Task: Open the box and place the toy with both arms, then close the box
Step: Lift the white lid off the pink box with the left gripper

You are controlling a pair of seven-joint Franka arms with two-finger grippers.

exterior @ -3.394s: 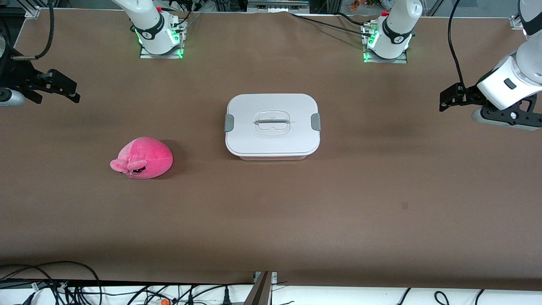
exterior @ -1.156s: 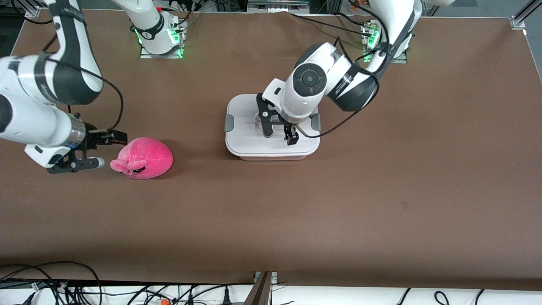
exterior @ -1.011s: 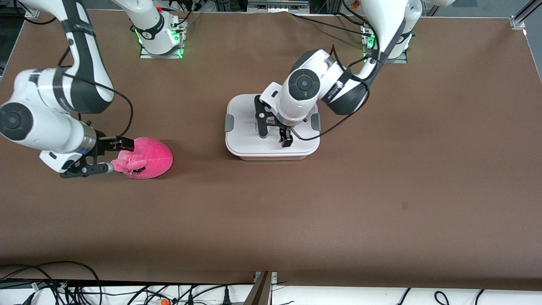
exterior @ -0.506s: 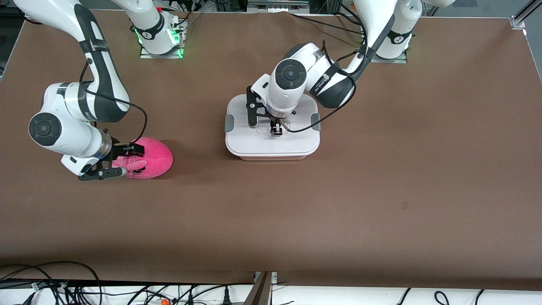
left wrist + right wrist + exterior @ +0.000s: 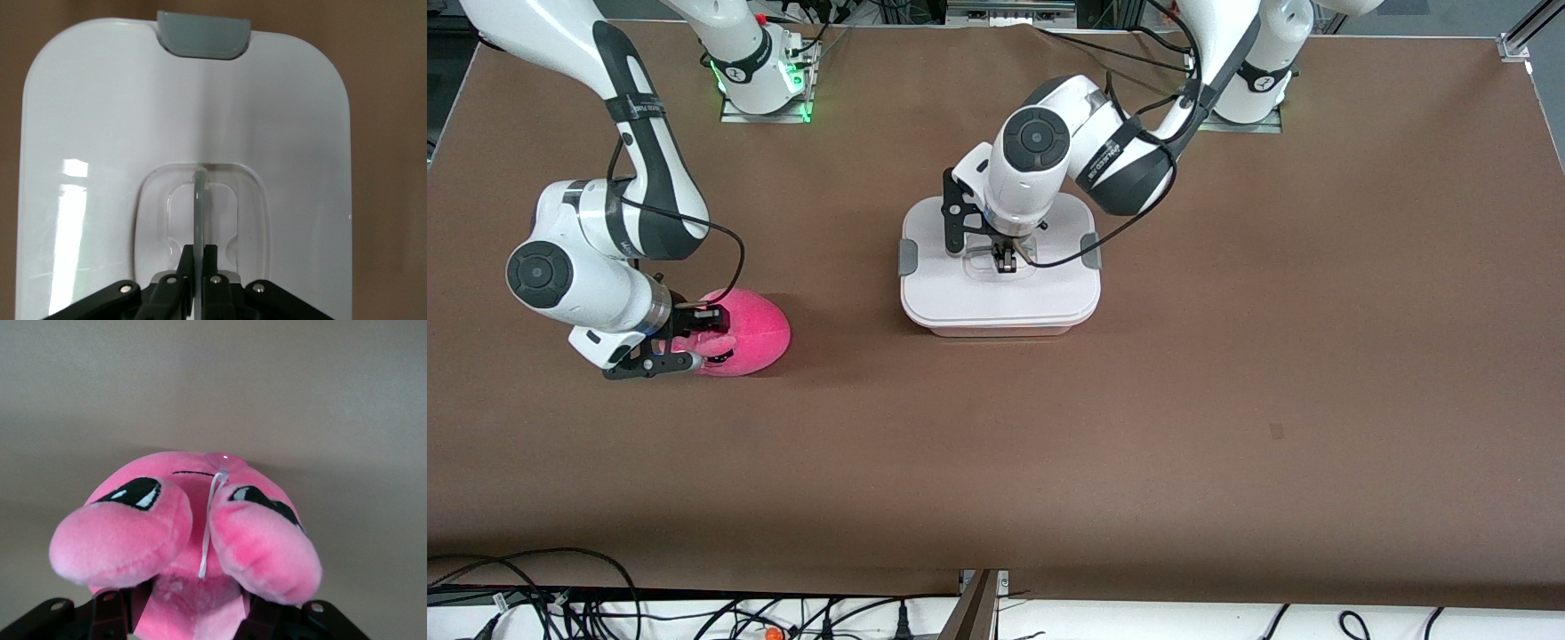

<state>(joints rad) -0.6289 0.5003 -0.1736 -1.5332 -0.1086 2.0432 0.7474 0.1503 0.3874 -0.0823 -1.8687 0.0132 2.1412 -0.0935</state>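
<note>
Now the left gripper [image 5: 1005, 260] pinches the box [image 5: 999, 286] handle at twelve o'clock; right gripper [image 5: 690, 338] fingers straddle the toy [image 5: 751, 334] at nine, not visibly closed; lifting comes next.

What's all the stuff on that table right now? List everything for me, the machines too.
box: one, white lid with grey side clips and a clear centre handle, shut, mid-table.
toy: one, hot-pink plush, on the table toward the right arm's end, slightly nearer the front camera than the box.
table: one, brown top.
cables: several, black, along the table edge nearest the front camera.
left gripper: one, black, on a white arm, shut on the lid's handle.
right gripper: one, black, on a white arm, fingers on either side of the toy's face end.
</note>
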